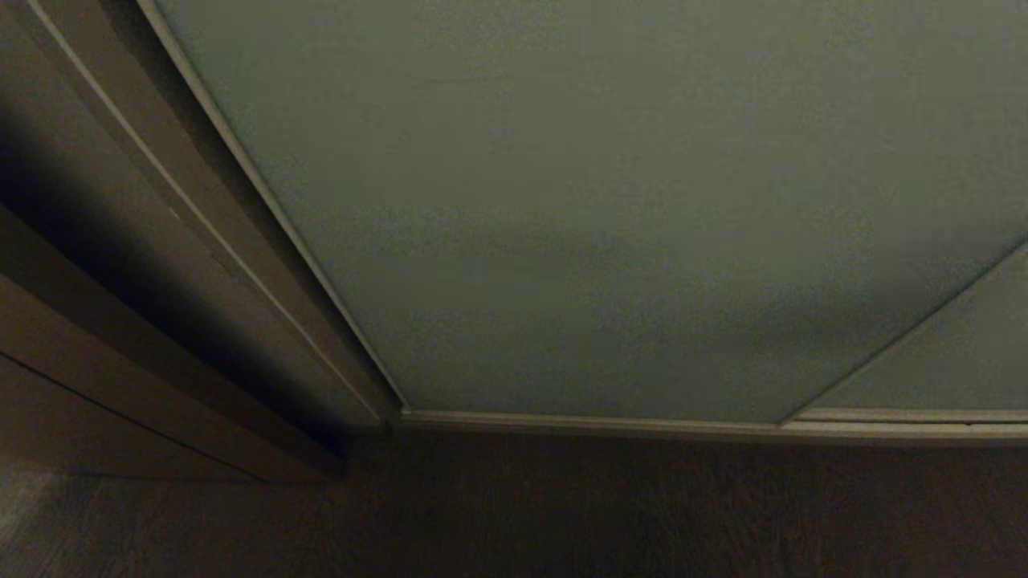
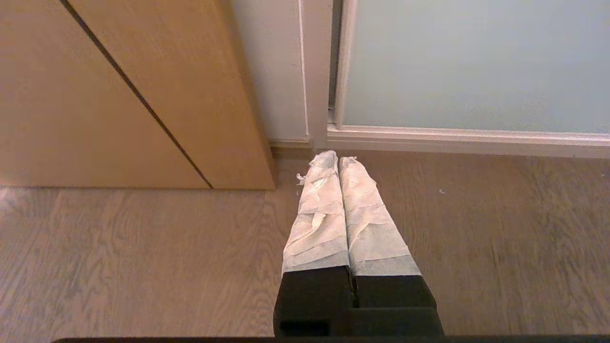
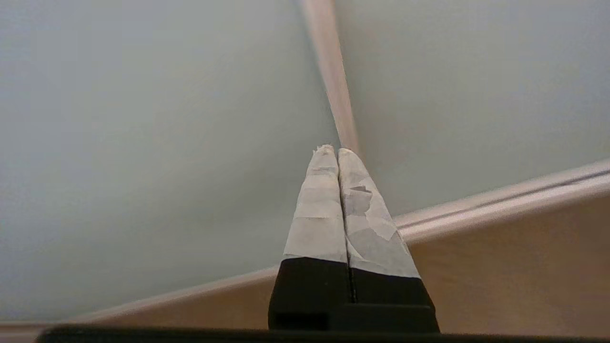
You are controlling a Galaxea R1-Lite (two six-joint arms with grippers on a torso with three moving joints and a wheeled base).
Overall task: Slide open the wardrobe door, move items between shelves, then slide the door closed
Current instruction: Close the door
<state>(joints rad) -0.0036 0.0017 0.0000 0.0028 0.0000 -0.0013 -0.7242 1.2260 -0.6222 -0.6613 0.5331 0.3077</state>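
Two pale grey-green panels fill the head view: the sliding wardrobe door (image 1: 610, 209) is closed, standing on its light bottom rail (image 1: 642, 424) above the wooden floor (image 1: 562, 514), with a second panel (image 1: 948, 361) at its right. A brown wooden side panel (image 1: 96, 321) stands to the left. No writing or label can be read on any surface. The left gripper (image 2: 337, 159) has its taped fingers pressed together, empty, low over the floor near the door's corner. The right gripper (image 3: 332, 150) is also clenched and empty, pointing at the vertical frame strip (image 3: 333, 76) between the two panels.
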